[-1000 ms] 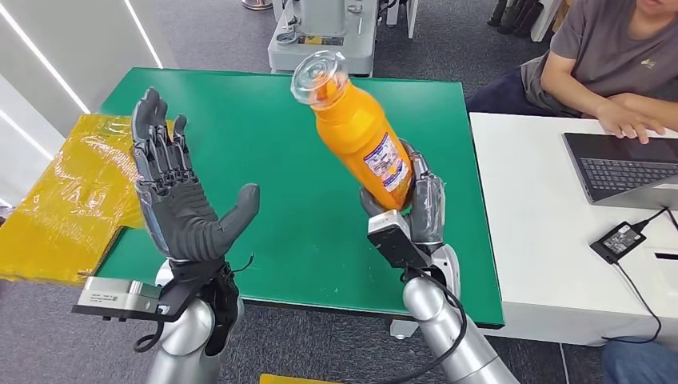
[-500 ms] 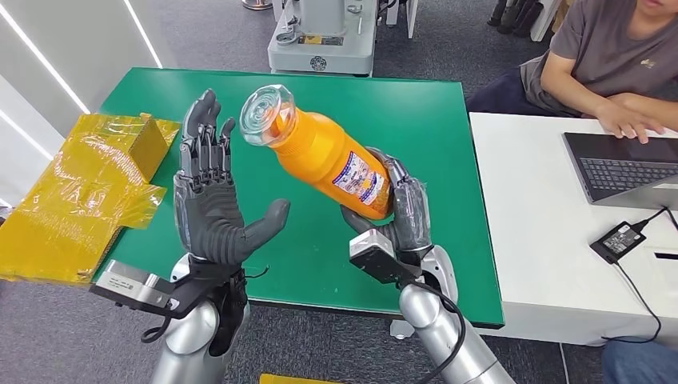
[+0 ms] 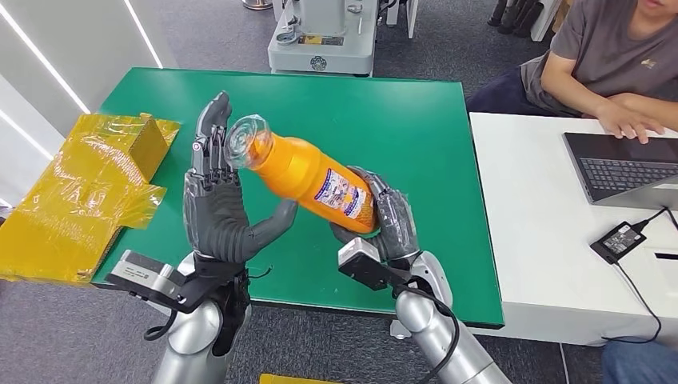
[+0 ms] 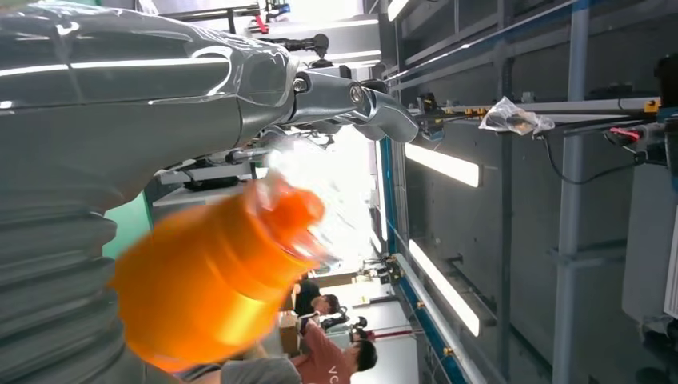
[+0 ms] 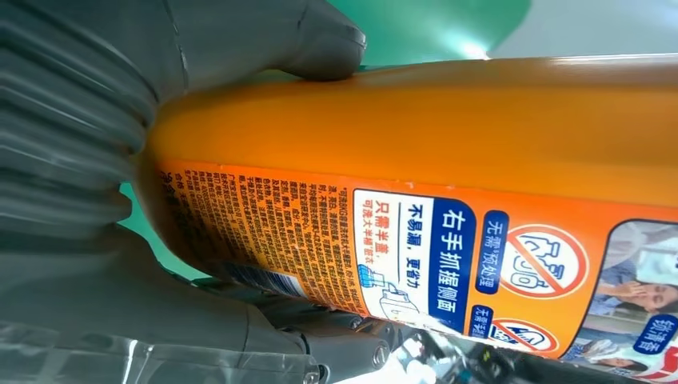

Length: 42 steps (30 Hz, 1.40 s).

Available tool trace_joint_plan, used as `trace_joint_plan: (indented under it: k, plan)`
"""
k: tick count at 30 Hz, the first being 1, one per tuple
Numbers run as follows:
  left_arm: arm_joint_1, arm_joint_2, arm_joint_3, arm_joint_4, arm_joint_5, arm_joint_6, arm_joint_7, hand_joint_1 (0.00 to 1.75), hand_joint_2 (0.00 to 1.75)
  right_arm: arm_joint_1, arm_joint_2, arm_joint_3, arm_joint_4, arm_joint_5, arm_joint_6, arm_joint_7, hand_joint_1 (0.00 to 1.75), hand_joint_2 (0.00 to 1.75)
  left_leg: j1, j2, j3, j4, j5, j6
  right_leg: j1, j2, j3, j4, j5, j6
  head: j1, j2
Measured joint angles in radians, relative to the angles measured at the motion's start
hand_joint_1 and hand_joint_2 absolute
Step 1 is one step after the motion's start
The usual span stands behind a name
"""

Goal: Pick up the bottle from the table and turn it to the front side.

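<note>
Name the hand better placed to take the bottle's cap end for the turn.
Left. The left hand is open with its fingers right beside the clear cap of the orange bottle, while the right hand already grips the bottle's base, so it cannot reach the cap.

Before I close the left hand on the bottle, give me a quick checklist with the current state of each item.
1. Right hand grips the base end of the bottle: ok, fingers wrap it in the right wrist view.
2. Bottle clear of the green table: ok, held tilted in the air, clear cap toward the left hand.
3. Left hand open and ready: ok, fingers spread upright beside the cap, thumb under the bottle's body.
4. Left hand touching the bottle: cannot tell.
5. Label's front side facing the head camera: cannot tell; fine print shows in the right wrist view.
6. Person away from the hands: ok, at the white desk.
</note>
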Motion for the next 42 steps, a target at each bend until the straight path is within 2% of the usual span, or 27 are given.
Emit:
trace_joint_plan:
  k: [13,26,34,36,42]
  plan:
    - [0.006,0.009,0.006,0.0,0.003,-0.005,-0.002,0.0,1.75,0.0,-0.009,0.008,0.022,0.052,0.039,0.012,1.75,1.75,0.0,0.0,0.0,0.0,0.0,0.0,0.0,0.0,0.0,0.0,0.0,0.0,0.0,0.0]
    - [-0.003,0.009,0.006,0.002,0.021,-0.009,-0.008,0.0,1.75,0.016,-0.009,0.004,-0.021,0.024,-0.068,-0.048,1.75,1.75,0.0,0.0,0.0,0.0,0.0,0.0,0.0,0.0,0.0,0.0,0.0,0.0,0.0,0.0]
    - [-0.018,0.008,0.006,0.019,0.033,-0.004,-0.008,0.0,1.75,0.028,-0.01,0.012,-0.063,-0.026,-0.106,-0.053,1.75,1.75,0.0,0.0,0.0,0.0,0.0,0.0,0.0,0.0,0.0,0.0,0.0,0.0,0.0,0.0]
    - [-0.019,0.007,0.006,0.022,0.032,-0.004,-0.008,0.0,1.75,0.029,-0.01,0.015,-0.064,-0.029,-0.097,-0.053,1.75,1.75,0.0,0.0,0.0,0.0,0.0,0.0,0.0,0.0,0.0,0.0,0.0,0.0,0.0,0.0]
    - [-0.017,0.008,0.005,0.024,0.002,-0.031,-0.001,0.0,1.75,0.028,-0.013,0.017,-0.041,-0.035,0.021,-0.038,1.75,1.75,0.0,0.0,0.0,0.0,0.0,0.0,0.0,0.0,0.0,0.0,0.0,0.0,0.0,0.0]
